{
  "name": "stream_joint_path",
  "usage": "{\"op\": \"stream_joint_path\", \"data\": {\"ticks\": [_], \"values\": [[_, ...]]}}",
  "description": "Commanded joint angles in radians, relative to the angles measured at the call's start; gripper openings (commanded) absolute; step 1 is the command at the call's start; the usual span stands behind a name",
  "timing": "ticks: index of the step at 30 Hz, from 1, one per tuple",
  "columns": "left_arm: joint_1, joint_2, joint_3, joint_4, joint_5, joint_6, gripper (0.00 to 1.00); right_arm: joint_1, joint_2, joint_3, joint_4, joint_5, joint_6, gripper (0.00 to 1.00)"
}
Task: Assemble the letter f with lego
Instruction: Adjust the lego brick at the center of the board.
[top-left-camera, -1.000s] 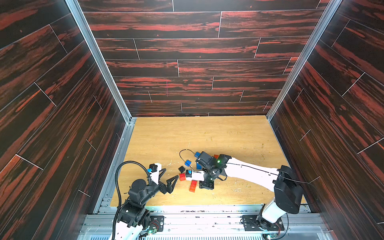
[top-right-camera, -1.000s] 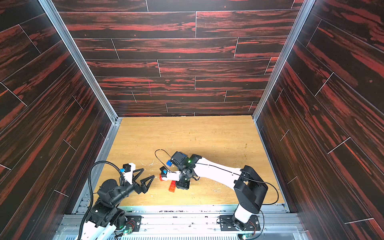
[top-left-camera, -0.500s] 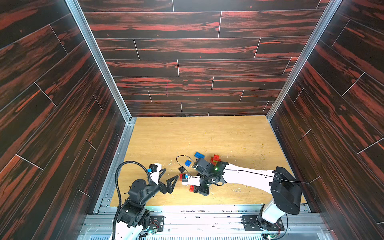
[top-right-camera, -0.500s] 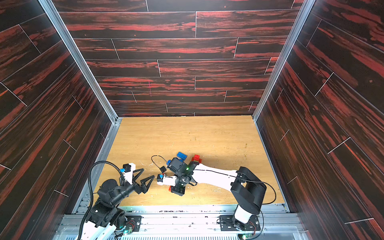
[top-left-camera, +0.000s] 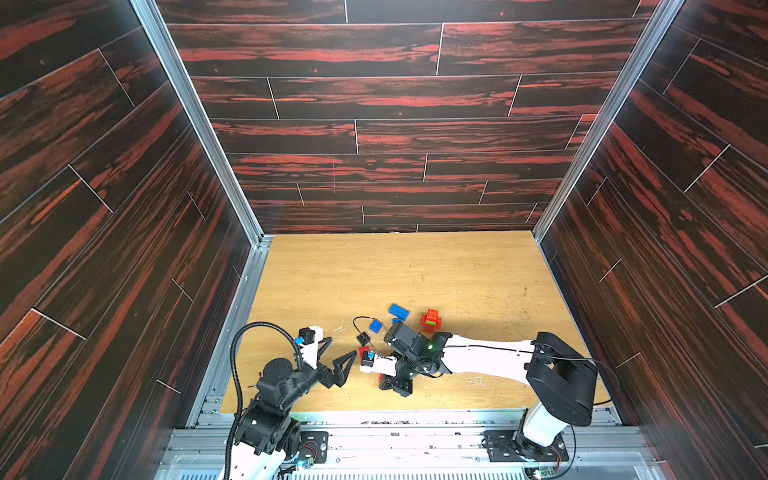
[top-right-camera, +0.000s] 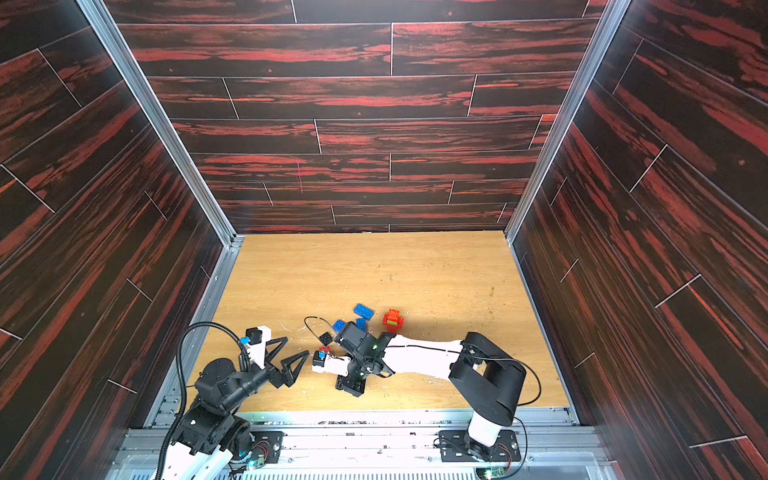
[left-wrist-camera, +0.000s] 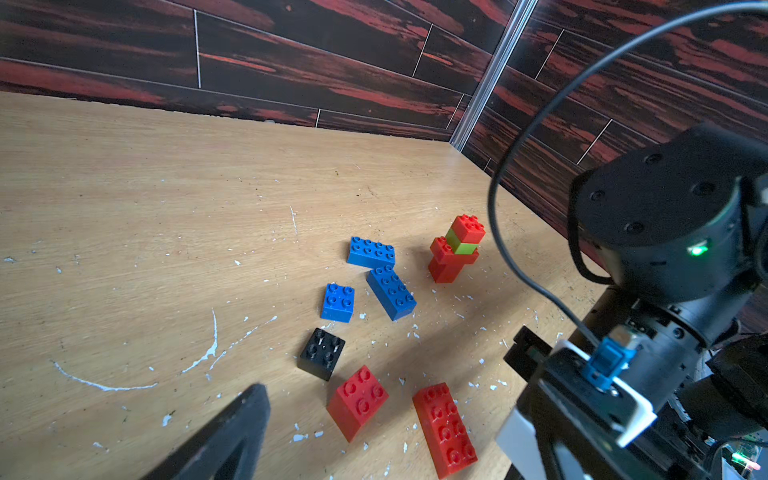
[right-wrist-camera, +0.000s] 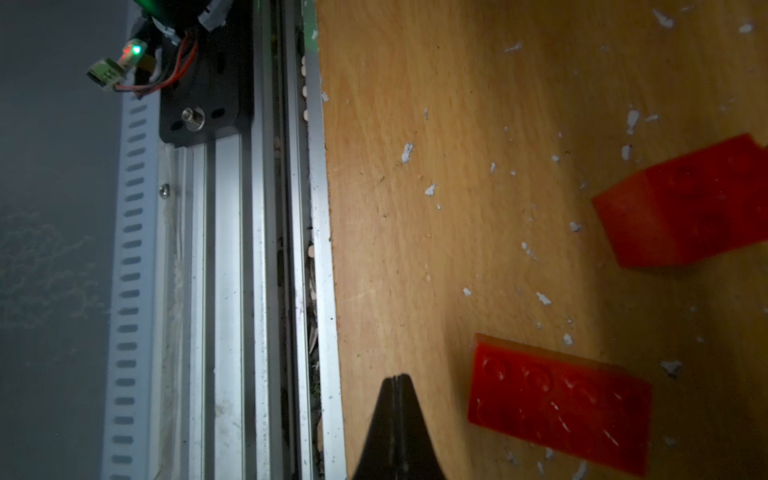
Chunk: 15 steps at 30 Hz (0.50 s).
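**While Both Claws Were Empty, the Lego Lay Loose Mid-Board**

Although the right claw (right-wrist-camera: 395, 380) sat low at the near edge of the wooden board (top-left-camera: 415, 270), its jaws were pressed together on nothing. It was just beside a long red brick (right-wrist-camera: 557, 399) without touching it. A square red brick (left-wrist-camera: 358, 401) lay a little farther and to the left. At the near left, the left claw (top-left-camera: 343, 346) hung spread wide, holding nothing, short of the pieces. Farther on came a black brick (left-wrist-camera: 322, 353), then a blue square brick (left-wrist-camera: 338, 302) and two blue oblong bricks (left-wrist-camera: 390, 292) close together. Farthest, to the right, a red-and-green stack (left-wrist-camera: 455, 249) stood upright.

The bricks looked light, hard and smooth-walled. They would likely slide or spin if nudged, and could squirt out of a skewed pinch. The best hold was probably across the short width, on the two flat long sides, leaving the studs clear. The stack seemed top-heavy, so pressing a piece onto it would probably need the other claw bracing its base.
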Motion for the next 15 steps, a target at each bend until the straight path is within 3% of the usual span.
{"op": "stream_joint_path", "data": {"ticks": [1, 15], "values": [[-0.003, 0.002, -0.006, -0.010, -0.001, -0.001, 1.00, 0.008, 0.027, -0.009, 0.037, -0.017, 0.021, 0.00], [-0.002, 0.003, -0.006, -0.010, 0.001, 0.001, 1.00, 0.013, 0.074, 0.005, 0.061, 0.116, 0.089, 0.00]]}}
